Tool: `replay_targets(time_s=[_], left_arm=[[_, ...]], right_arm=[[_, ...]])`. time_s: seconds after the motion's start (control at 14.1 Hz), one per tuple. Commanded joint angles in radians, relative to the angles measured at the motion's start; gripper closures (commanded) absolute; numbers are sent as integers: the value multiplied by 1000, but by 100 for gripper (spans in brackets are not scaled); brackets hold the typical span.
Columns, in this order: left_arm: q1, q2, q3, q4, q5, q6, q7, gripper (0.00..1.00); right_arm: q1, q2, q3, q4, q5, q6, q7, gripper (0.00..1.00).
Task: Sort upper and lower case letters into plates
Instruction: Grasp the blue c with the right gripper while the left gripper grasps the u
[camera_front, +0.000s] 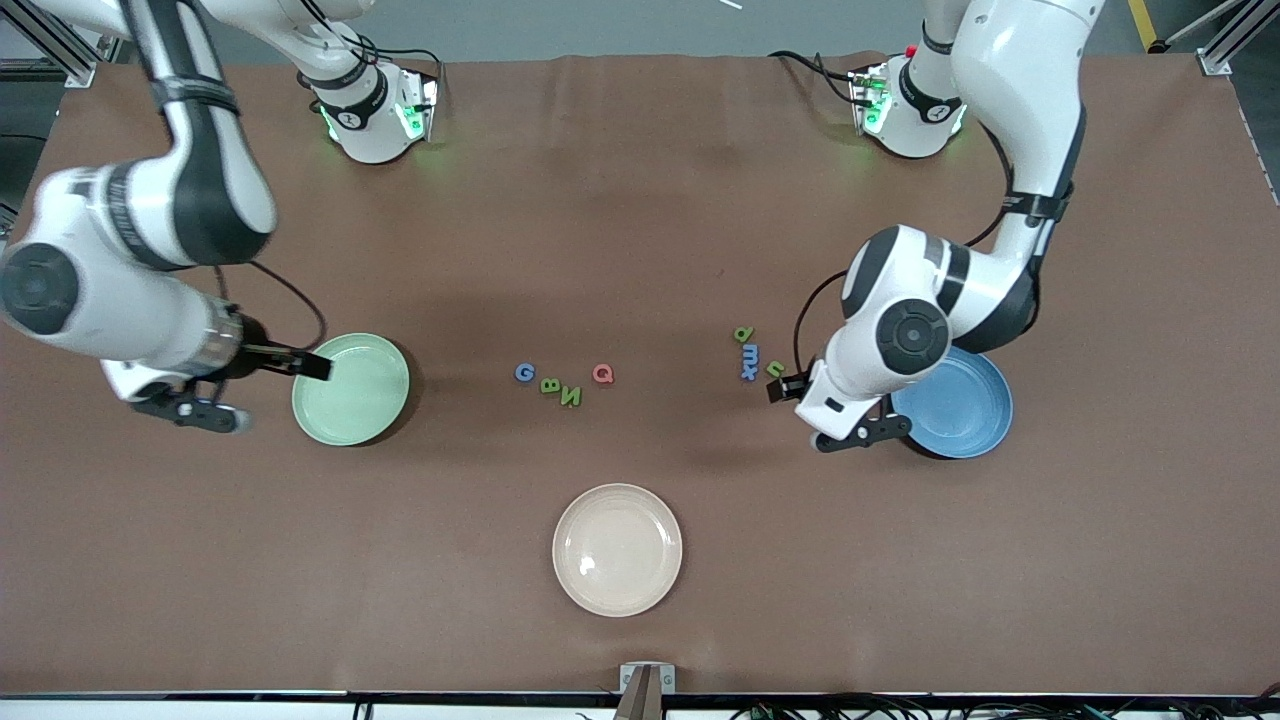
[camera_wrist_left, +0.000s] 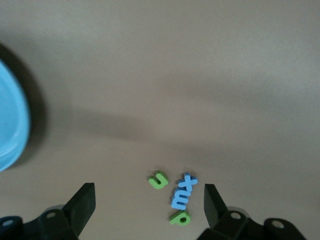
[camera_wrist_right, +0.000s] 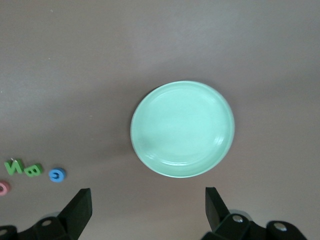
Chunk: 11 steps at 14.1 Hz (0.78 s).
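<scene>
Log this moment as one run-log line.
left tool: open, over lowercase letters | right tool: open, by green plate | capitals: on table | blue plate: no letters seen

— Anything to read on the table?

— Only the toy letters themselves. Toward the middle, in a loose row: a blue G (camera_front: 524, 372), a green B (camera_front: 550, 385), a green N (camera_front: 571, 396) and a pink Q (camera_front: 602, 374).

— And the small group toward the left arm's end of the table?

— A green p-like letter (camera_front: 743, 334), a blue m (camera_front: 750, 353) touching a blue x (camera_front: 747, 372), and a green u (camera_front: 775, 368) just beside them.

— Any print on the plates or the arms?

— None that can be read. The marks on the arm bases are too small to make out.
</scene>
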Motion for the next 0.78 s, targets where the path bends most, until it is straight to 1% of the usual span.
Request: replay_targets(time_s=[0.0,0.14,0.21,0.35,0.5,0.64,0.71], left_arm=[[-19,-43,7,-159,3,172,-9,4],[-29,-45,9,-221,3,247,-11,4],[-51,-42,10,-247,3,284,-17,4],[-62,-33,10,-270,3,319,-35,4],[-65,-30,10,-285,14,323,-35,3],[-66,-20,9,-308,89,342,-38,3],[-71,-14,9,-322,101,367,-46,3]], right_arm=[[80,-20,-7,-136,7,134,159,0],[145,-20,-7,-222,7,248,248,0],[178,-20,-7,-265,7,315,300,0],[240,-1,-9,-319,7,418,385,0],[284,39,-9,-321,5,455,469,0],[304,90,-9,-315,5,507,532,0],[314,111,-9,-316,5,541,555,0]])
